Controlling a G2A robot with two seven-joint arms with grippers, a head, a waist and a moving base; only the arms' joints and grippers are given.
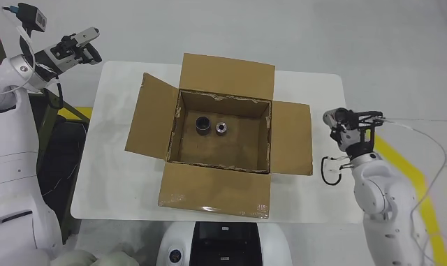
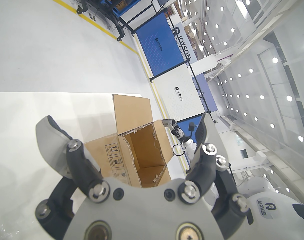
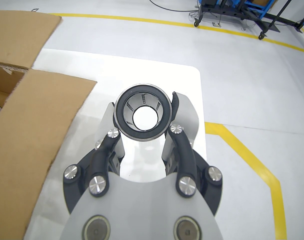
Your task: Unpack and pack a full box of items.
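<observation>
An open cardboard box (image 1: 221,132) stands mid-table with all flaps spread. On its floor lie a dark ring-shaped bearing (image 1: 203,124) and a smaller metal cylinder (image 1: 221,128). My right gripper (image 3: 143,112) is shut on a metal cylinder bearing (image 3: 143,112) with a black rim, held over the table's right edge (image 1: 334,116), beyond the box's right flap (image 3: 39,116). My left gripper (image 2: 127,126) is open and holds nothing; it hangs off the table's far left corner (image 1: 85,46), looking toward the box (image 2: 139,148).
The white table (image 1: 112,140) has bare strips left and right of the box. Yellow floor lines (image 3: 256,161) run beside the table. Wheeled racks (image 3: 241,3) stand far off on the floor.
</observation>
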